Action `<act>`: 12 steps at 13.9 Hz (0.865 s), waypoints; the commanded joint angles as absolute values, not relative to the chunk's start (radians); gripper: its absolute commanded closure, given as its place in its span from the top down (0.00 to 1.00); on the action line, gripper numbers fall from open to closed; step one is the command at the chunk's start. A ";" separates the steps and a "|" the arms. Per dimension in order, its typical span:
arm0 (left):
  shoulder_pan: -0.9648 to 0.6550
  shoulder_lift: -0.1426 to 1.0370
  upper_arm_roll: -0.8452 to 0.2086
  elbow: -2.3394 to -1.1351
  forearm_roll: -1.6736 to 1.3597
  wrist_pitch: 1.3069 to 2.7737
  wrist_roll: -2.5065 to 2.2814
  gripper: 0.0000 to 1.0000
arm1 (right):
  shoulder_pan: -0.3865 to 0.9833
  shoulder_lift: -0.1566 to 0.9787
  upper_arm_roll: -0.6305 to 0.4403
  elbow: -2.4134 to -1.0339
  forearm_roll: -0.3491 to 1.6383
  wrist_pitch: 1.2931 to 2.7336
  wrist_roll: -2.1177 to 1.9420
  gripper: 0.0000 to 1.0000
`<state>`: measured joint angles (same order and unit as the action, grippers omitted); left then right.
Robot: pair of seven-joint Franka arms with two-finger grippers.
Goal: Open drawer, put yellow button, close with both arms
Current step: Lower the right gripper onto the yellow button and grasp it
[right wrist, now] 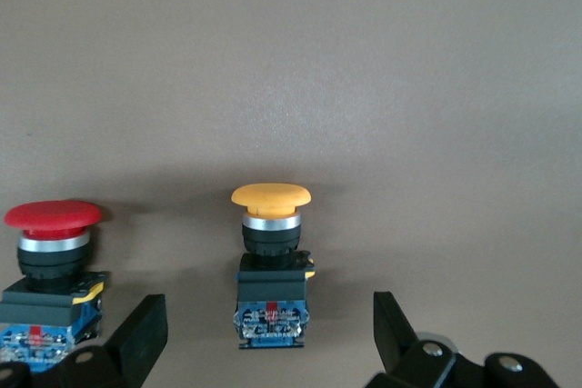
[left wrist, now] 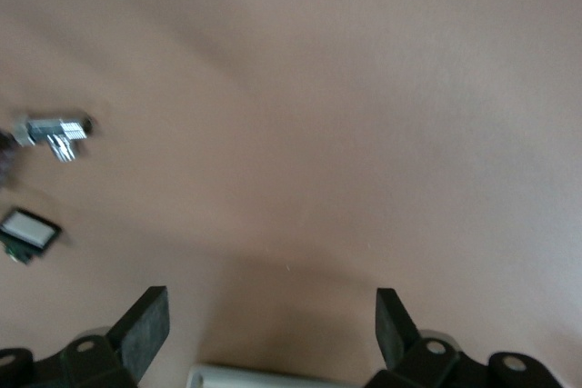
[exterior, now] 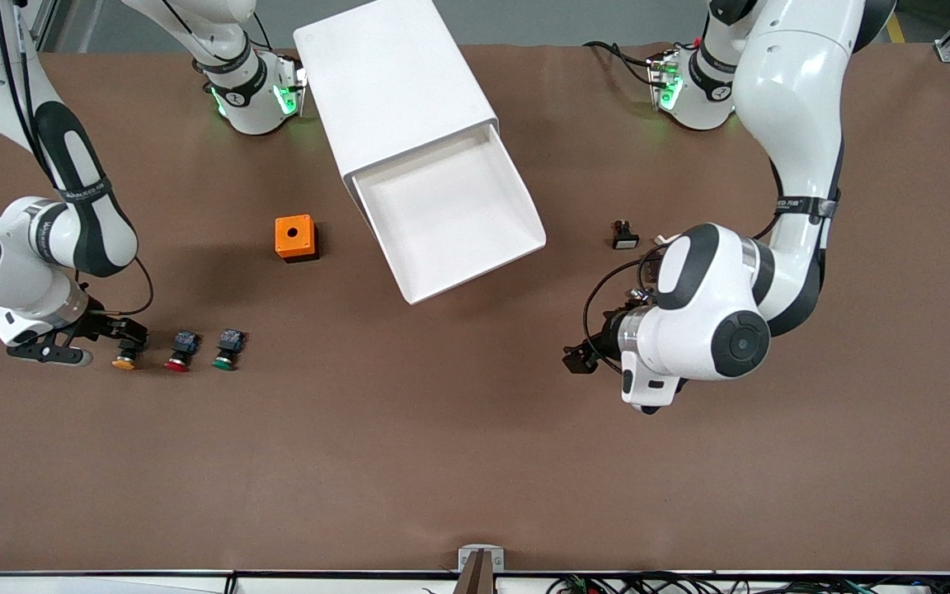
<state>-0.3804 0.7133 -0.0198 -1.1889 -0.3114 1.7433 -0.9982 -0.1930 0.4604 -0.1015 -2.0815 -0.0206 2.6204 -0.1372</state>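
Note:
The yellow button [exterior: 125, 360] lies on the table at the right arm's end, first in a row of three; in the right wrist view [right wrist: 270, 261] its orange-yellow cap points away from the camera. My right gripper [exterior: 130, 337] is above the button, open, with the blue body not yet between its fingers [right wrist: 136, 338], not touching them. The drawer [exterior: 475, 271] stands pulled out of the white cabinet [exterior: 392, 82] and is empty. My left gripper [exterior: 580, 356] is open and empty over bare table toward the left arm's end; its fingers [left wrist: 145, 329] show wide apart.
A red button [exterior: 178, 363] and a green button [exterior: 226, 360] lie beside the yellow one. An orange box [exterior: 295, 238] with a hole stands near the drawer. A small black switch [exterior: 624, 237] lies near the left arm, beside a small metal part [left wrist: 56, 129].

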 commanded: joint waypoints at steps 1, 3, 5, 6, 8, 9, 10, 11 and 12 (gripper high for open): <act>-0.411 0.687 0.005 -1.204 -0.258 1.794 -0.982 1.00 | -0.216 0.468 -0.081 -2.092 0.014 2.626 -0.146 1.00; -0.411 0.663 0.005 -1.206 -0.253 1.801 -0.982 1.00 | -0.216 0.480 -0.081 -2.094 0.020 2.626 -0.147 1.00; -0.413 0.631 0.000 -1.209 -0.221 1.801 -0.982 1.00 | -0.218 0.486 -0.081 -2.094 0.020 2.626 -0.150 1.00; -0.426 0.626 -0.005 -1.209 -0.174 1.801 -0.982 1.00 | -0.218 0.491 -0.081 -2.094 0.020 2.629 -0.150 1.00; -0.462 0.624 -0.003 -1.209 -0.105 1.801 -0.983 1.00 | -0.218 0.494 -0.081 -2.092 0.020 2.629 -0.156 1.00; -0.463 0.621 -0.005 -1.209 -0.092 1.801 -0.983 1.00 | -0.218 0.494 -0.081 -2.092 0.020 2.629 -0.156 1.00; -0.466 0.617 -0.005 -1.209 -0.092 1.801 -0.982 1.00 | -0.218 0.494 -0.081 -2.092 0.020 2.629 -0.156 1.00; -0.466 0.606 -0.005 -1.210 -0.092 1.801 -0.980 1.00 | -0.218 0.494 -0.081 -2.092 0.020 2.629 -0.156 1.00; -0.469 0.604 -0.005 -1.210 -0.092 1.801 -0.979 1.00 | -0.218 0.497 -0.081 -2.092 0.020 2.629 -0.156 1.00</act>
<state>-0.4649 0.6367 -0.0133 -1.1866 -0.1098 1.7958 -0.9946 -0.1948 0.4962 -0.1006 -2.0889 0.0024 2.6207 -0.1373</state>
